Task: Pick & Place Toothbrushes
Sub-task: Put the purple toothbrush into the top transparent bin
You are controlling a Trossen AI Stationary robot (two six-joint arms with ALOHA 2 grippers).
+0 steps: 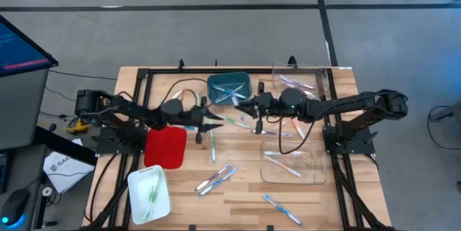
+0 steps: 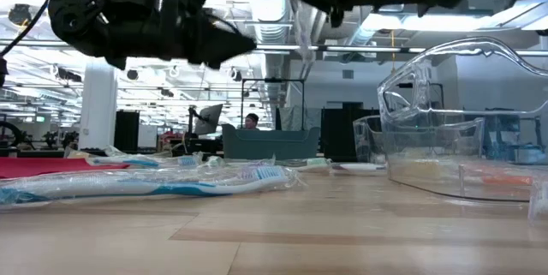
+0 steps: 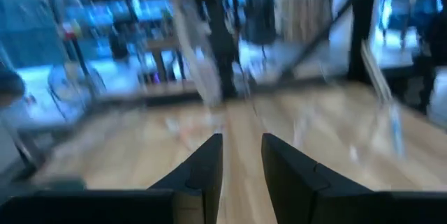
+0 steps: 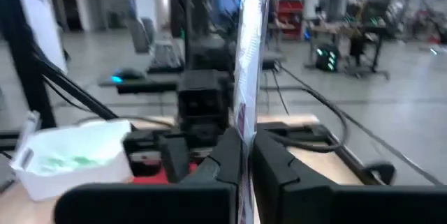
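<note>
Both hands hover mid-frame over a table strewn with toothbrushes.

In the high view the right hand, just right of centre beside the teal bin, is closed on a wrapped toothbrush standing upright between its fingers. The left hand, centre-left by the red tray, has its fingers partly apart, holding nothing visible. Loose toothbrushes lie lower centre; more sit in the white bin and clear trays.
</note>
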